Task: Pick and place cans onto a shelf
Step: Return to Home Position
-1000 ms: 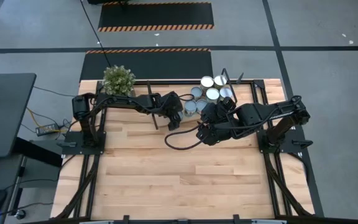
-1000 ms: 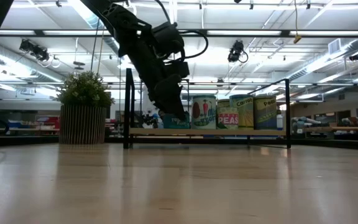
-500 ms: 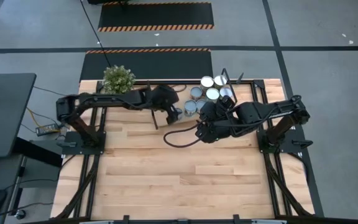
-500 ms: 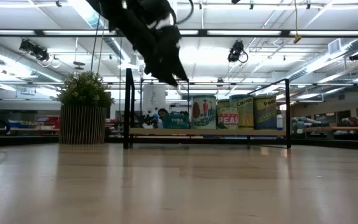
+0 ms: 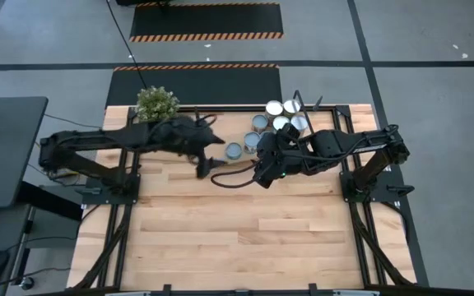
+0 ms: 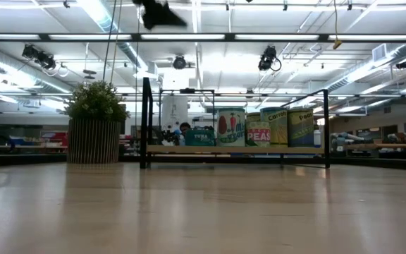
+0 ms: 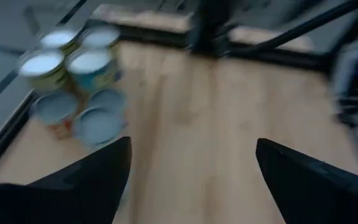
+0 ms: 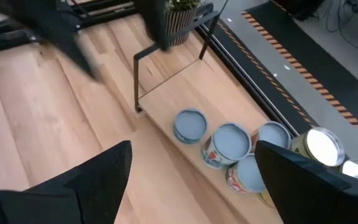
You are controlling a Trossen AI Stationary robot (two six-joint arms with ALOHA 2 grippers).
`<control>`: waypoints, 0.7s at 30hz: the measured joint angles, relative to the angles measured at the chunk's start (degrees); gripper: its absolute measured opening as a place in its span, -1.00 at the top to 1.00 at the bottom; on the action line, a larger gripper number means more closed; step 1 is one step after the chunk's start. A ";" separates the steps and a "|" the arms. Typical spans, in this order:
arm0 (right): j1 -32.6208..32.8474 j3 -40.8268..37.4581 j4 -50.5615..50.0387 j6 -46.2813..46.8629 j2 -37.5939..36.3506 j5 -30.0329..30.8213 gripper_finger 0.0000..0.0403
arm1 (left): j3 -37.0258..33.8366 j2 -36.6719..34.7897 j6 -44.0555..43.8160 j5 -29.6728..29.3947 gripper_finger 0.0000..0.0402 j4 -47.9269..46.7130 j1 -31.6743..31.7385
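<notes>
Several cans (image 5: 275, 123) stand upright in a cluster on the shelf (image 5: 323, 123) along the table's far edge; the low view shows them side by side (image 6: 259, 127). At the cluster's left end stands a short teal can (image 6: 199, 136). My left gripper (image 5: 214, 146) hangs open high above the table, left of the cans, with nothing between its fingers (image 7: 191, 180). My right gripper (image 5: 260, 168) hovers open just on the near side of the cans, also holding nothing (image 8: 191, 180).
A potted plant (image 5: 156, 104) stands at the table's far left, beside the shelf's black wire frame (image 6: 146, 120). A dark cable (image 5: 233, 174) hangs looped in the air from my right gripper. Bare shelf board (image 8: 166, 93) shows left of the cans.
My left gripper has risen steeply from the shelf's left end and drawn back toward the table's left edge, staying open. The short teal can it was hiding now stands in plain view on the shelf.
</notes>
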 joint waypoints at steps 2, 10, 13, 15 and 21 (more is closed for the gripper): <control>0.00 0.00 0.11 -0.49 0.00 -0.08 -0.73 | 0.00 -2.75 -0.88 0.11 -0.70 -0.67 -1.67; -0.43 -1.46 0.14 -2.35 -0.06 -3.09 -0.73 | -8.38 -12.88 -8.13 -3.33 -0.50 -1.56 -4.47; -0.44 -4.50 1.89 -2.42 -0.91 -4.21 -0.73 | -16.42 -17.95 -14.79 -4.14 -0.44 3.30 -5.40; -0.50 -7.60 4.80 -2.77 -2.11 -6.44 -0.73 | -21.02 -21.19 -19.14 -5.43 -0.40 7.06 -5.85; -4.18 -21.77 19.95 -5.79 -8.26 -17.61 -0.73 | -32.39 -30.73 -26.60 -8.77 -0.32 17.19 -6.02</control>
